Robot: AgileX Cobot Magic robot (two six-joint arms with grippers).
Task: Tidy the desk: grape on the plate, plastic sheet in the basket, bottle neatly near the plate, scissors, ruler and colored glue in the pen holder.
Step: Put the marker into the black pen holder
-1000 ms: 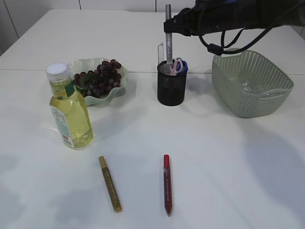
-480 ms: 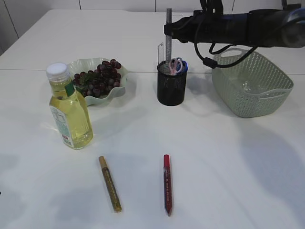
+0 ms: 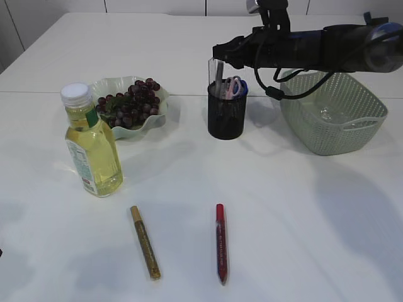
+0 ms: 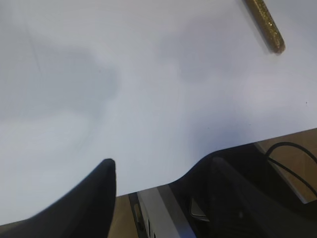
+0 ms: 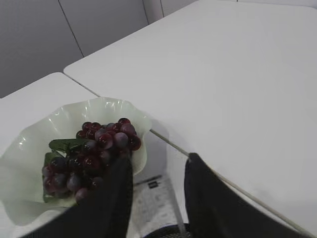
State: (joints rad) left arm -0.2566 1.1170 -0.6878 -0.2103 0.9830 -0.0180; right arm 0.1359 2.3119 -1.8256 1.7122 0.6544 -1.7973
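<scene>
My right gripper (image 3: 221, 53) hovers open just above the black mesh pen holder (image 3: 227, 113). The holder contains a clear ruler (image 3: 213, 68), a silver glue pen (image 3: 218, 80) and pink and blue scissors (image 3: 235, 87). In the right wrist view the open jaws (image 5: 157, 191) frame the ruler (image 5: 152, 198). A gold glue pen (image 3: 145, 242) and a red glue pen (image 3: 220, 242) lie on the table at the front. Grapes (image 3: 129, 104) sit on the green plate (image 3: 108, 83). The oil bottle (image 3: 92, 141) stands upright in front of the plate. My left gripper (image 4: 161, 166) is open and empty over the table edge.
A green basket (image 3: 368, 107) stands at the right with a clear plastic sheet (image 3: 327, 114) in it. The gold glue pen (image 4: 265, 25) shows at the top right of the left wrist view. The right wrist view also shows the grapes (image 5: 91, 153).
The silver glue pen that was held upright above the holder has dropped down into it. My right gripper has opened and sits lower over the holder.
</scene>
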